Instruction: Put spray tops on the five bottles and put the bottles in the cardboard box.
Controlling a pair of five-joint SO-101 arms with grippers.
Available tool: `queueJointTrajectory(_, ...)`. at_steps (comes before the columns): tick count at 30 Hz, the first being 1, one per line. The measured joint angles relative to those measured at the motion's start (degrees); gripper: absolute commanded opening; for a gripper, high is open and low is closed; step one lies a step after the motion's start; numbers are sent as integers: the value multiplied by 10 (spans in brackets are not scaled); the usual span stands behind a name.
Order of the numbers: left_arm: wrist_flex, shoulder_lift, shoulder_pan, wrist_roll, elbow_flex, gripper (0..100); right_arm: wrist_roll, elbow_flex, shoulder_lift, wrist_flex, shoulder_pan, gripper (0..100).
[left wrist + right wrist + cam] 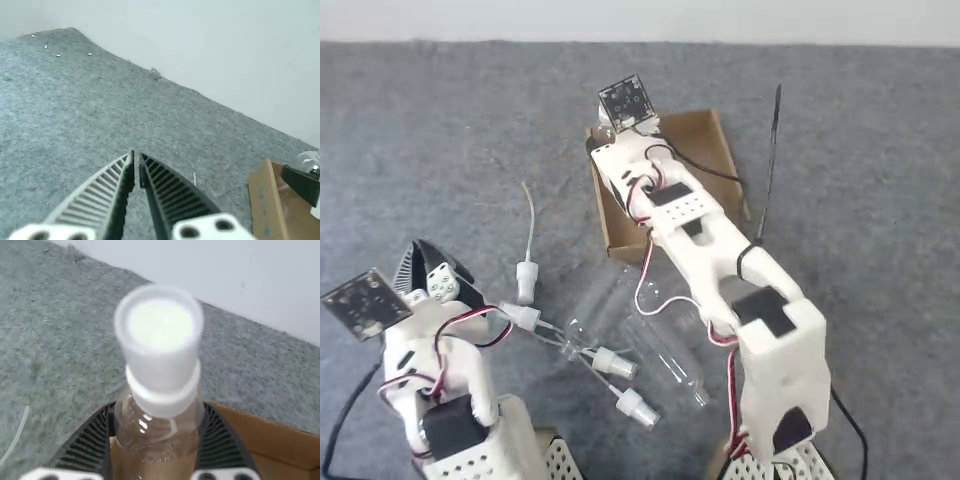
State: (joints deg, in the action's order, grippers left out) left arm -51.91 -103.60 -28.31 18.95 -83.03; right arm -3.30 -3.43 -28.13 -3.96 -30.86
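Observation:
My right gripper is shut on a clear bottle with a white spray top fitted, held upright. In the high view this arm stretches out over the far left corner of the cardboard box. Clear empty bottles lie in the middle of the grey mat, one more bottle beside the right arm. Loose spray tops lie around them: one with its long tube pointing away, another near my left arm, two more closer in. My left gripper is shut and holds nothing, well above the mat at the left.
The cardboard box edge shows in the left wrist view, with the right arm's dark finger over it. A black cable runs along the right side of the box. A white wall borders the mat's far edge.

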Motion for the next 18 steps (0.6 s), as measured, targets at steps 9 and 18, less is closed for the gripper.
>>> queueJointTrajectory(9,0,0,0,0,0,13,0,60,-47,-27,1,69)
queueJointTrajectory(18,0,0,0,0,0,13,2,113,-74,-80,-4,243)
